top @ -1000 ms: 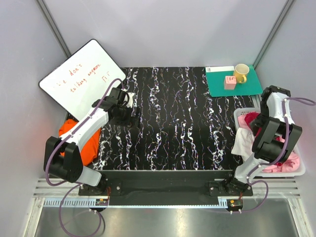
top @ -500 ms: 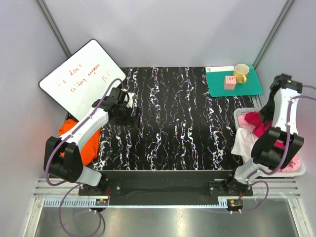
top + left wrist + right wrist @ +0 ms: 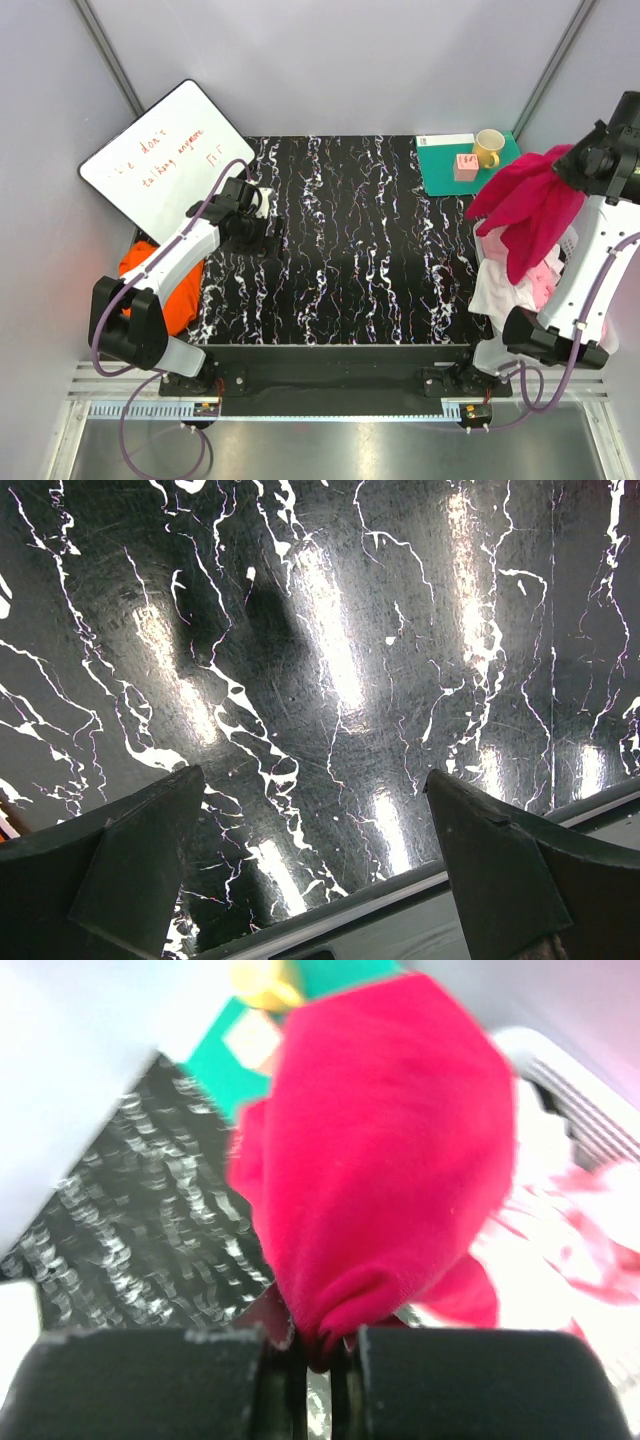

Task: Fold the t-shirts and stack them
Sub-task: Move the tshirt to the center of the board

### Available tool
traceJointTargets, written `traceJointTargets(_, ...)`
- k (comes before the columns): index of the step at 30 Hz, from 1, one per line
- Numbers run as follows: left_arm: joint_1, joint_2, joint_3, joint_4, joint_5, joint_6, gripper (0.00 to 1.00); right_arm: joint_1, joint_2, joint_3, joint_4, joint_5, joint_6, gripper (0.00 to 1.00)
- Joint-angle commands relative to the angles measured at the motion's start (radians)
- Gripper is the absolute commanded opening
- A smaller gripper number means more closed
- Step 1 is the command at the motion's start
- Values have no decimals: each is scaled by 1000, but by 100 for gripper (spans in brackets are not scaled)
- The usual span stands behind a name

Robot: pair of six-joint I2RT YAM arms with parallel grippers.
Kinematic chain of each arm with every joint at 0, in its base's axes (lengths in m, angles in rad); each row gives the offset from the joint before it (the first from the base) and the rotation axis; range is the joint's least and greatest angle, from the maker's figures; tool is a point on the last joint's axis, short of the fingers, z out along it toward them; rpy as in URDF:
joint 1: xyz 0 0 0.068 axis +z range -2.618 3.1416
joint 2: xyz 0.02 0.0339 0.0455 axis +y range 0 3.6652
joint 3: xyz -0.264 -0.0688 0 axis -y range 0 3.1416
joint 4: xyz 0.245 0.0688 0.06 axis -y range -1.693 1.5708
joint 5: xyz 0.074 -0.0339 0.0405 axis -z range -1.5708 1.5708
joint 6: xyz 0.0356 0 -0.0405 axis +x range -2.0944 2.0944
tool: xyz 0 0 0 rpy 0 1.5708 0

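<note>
The magenta-red t-shirt (image 3: 520, 205) hangs from my right hand (image 3: 590, 162), high over the right end of the table (image 3: 360, 260). That hand is pressed together on a bunched fold of the cloth. In the right wrist view the red fabric is nipped in the narrow slit between my two black fingers (image 3: 150, 1380) and balloons out beyond them. From the top view the shirt drapes down and to the left of the hand in loose folds. Its lowest tip dangles over the heap in the basket (image 3: 600, 345). I cannot tell whether that tip touches the heap.

In the basket, on the table's right end, lie a pale pink t-shirt (image 3: 545, 285) and a white t-shirt (image 3: 493, 292), crumpled together, the white one spilling over the basket's near-left rim.

My left hand (image 3: 262, 232) sits low over the left part of the table, spread wide and pinching nothing. The left wrist view shows only bare black, white-veined tabletop between its fingers.

The orange t-shirt (image 3: 150, 285) lies in a heap on the table's left end, partly hidden under my left arm, just below the tilted whiteboard (image 3: 165, 155).

At the table's far right corner a green mat (image 3: 490, 175) carries a yellow mug (image 3: 488, 148) and a small pink block (image 3: 465, 167), near each other.
</note>
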Motion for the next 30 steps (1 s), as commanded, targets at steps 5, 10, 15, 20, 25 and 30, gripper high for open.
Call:
traceJointTargets(5,-4,-67,91,-2,-119,-64,99,272,255,407,-185,-96,5,0)
traceJointTargets(10,-4,-115,163,-2,-186,-133,99,471,375,428,-144,-110,9,0)
traceJointTargets(15,-4,-193,231,-2,-359,-187,99,654,507,495,-121,-141,26,0)
traceJointTargets(20,-4,-262,260,-4,-484,-201,99,851,677,670,-126,-238,45,0)
traceJointTargets(25,-4,-273,242,-7,-505,-208,99,1005,676,617,-69,-318,-23,0)
traceJointTargets(30,-4,-236,240,-7,-486,-222,99,1022,583,502,15,-262,-41,0)
